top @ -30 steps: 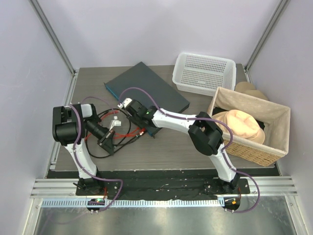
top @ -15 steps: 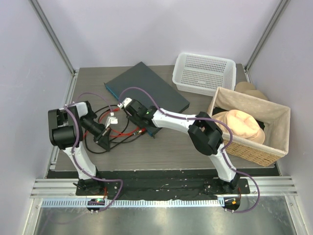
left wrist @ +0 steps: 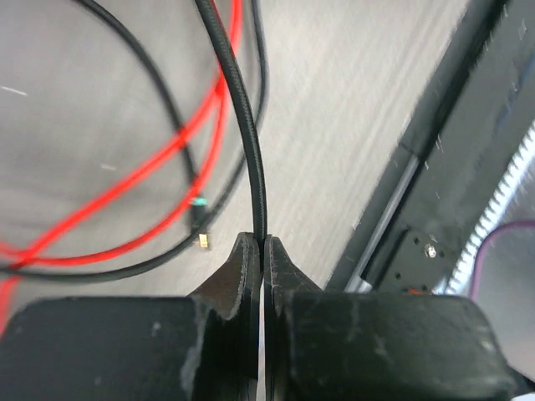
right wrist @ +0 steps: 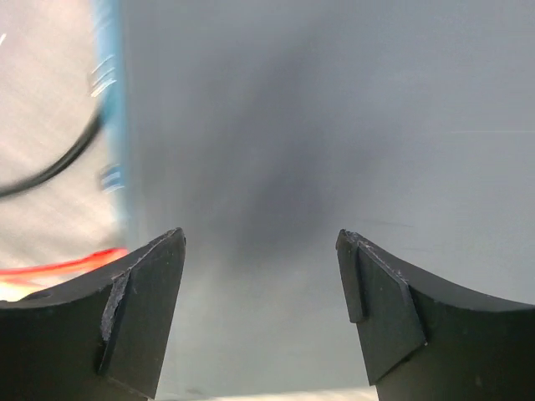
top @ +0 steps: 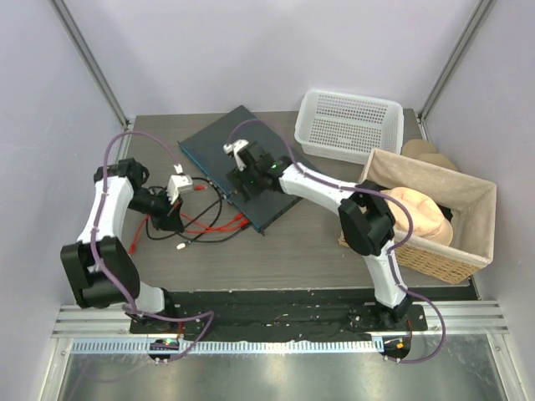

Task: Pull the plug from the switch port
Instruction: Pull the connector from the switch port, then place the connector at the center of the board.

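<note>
The switch (top: 213, 140) is a flat dark grey box lying slantwise at the table's middle back, its bluish front edge (top: 219, 185) facing left. Red cables (top: 219, 224) and black cables (top: 194, 242) lie tangled in front of that edge. My left gripper (top: 171, 215) is shut on a black cable (left wrist: 251, 150), pinched at the fingertips (left wrist: 247, 251). A loose plug end (left wrist: 201, 240) lies on the table. My right gripper (top: 242, 177) is open and empty, close above the switch's grey top (right wrist: 334, 125), with the blue edge (right wrist: 109, 125) to its left. Which plugs sit in the sockets is too small to tell.
A white perforated basket (top: 349, 125) stands at the back right. A wicker basket (top: 435, 251) with beige cloth fills the right side. The black base rail (left wrist: 451, 167) runs along the near edge. Grey walls close in left, back and right.
My left arm swung out to the left and back, taking the black cable along. My right gripper moved from the switch's front edge up onto its top, farther back.
</note>
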